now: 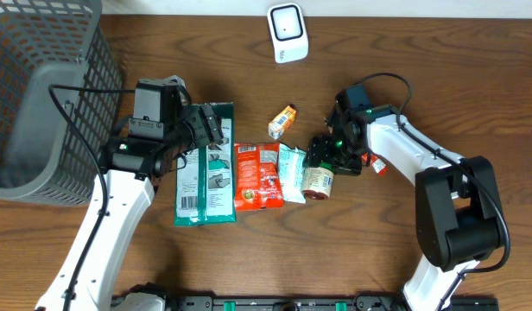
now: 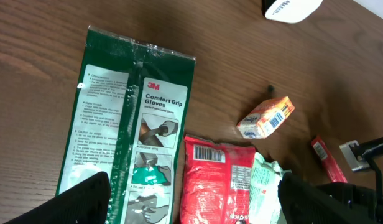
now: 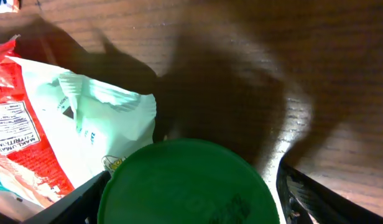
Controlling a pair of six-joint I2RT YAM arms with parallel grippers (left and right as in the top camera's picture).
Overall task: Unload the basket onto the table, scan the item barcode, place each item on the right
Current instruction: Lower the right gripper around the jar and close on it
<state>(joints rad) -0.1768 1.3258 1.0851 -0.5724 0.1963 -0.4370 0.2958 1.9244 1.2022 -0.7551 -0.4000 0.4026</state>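
1. Overhead view: I see the white barcode scanner (image 1: 288, 33) at the far edge of the brown wooden table (image 1: 473, 69), well apart from everything else. The short round jar with a beige label (image 1: 318, 181) sits right of centre, just beside a pale mint-green pouch (image 1: 292, 173). The right gripper (image 1: 326, 155) is directly over the jar's far end. Left of the pouch lie a red snack pouch (image 1: 257, 177) and a long green glove package (image 1: 205, 164). The left gripper (image 1: 205, 130) hangs above the top of the package. A small orange-and-white box (image 1: 283, 121) lies between the pouches and the scanner, and a grey mesh basket (image 1: 41, 95) stands at the left.

2. Left wrist view: my left gripper (image 2: 193, 186) has its jaws wide apart with nothing between them, above the glove package (image 2: 135, 124) and red snack pouch (image 2: 216, 180). The box (image 2: 266, 117) lies beyond, and the scanner (image 2: 291, 9) peeks in at the top edge.

3. Right wrist view: the jar's green lid (image 3: 191, 183) fills the space between the right gripper's fingers (image 3: 316, 193), one on each side. I cannot tell whether they press on it. The mint-green pouch (image 3: 98, 118) touches the lid's left side.
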